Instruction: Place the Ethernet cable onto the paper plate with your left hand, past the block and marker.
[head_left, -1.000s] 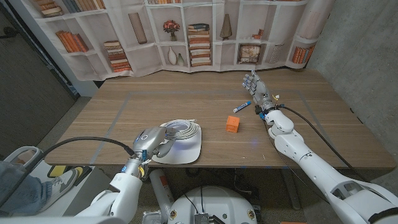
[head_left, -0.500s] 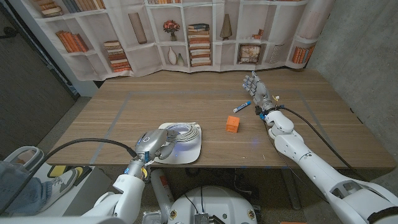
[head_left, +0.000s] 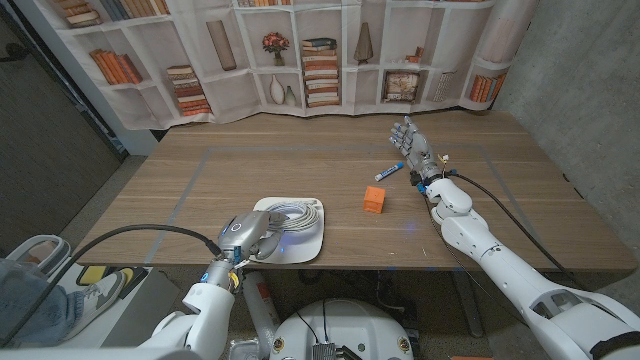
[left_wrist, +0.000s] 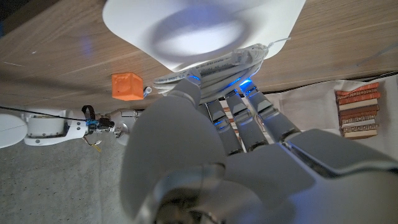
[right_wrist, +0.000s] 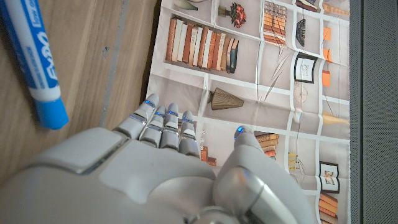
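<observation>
Ethernet cable (head_left: 292, 213) coiled (no clear long axis) held above paper plate (head_left: 311, 240) | left hand (head_left: 247, 233) fingers closed on the cable

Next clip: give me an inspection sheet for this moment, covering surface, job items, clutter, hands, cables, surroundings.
Surface: brown wooden table, faint taped outline.
Job items: coiled white Ethernet cable is held above the white paper plate; small orange block and blue-capped white marker sit to the plate's right.
Clutter: nothing seen.
Hands: left hand at the plate's near-left edge, fingers on the cable; right hand beside the marker, fingers apart, holding nothing.
Cables: black arm cable along the left arm.
Surroundings: printed bookshelf backdrop behind the table.
</observation>
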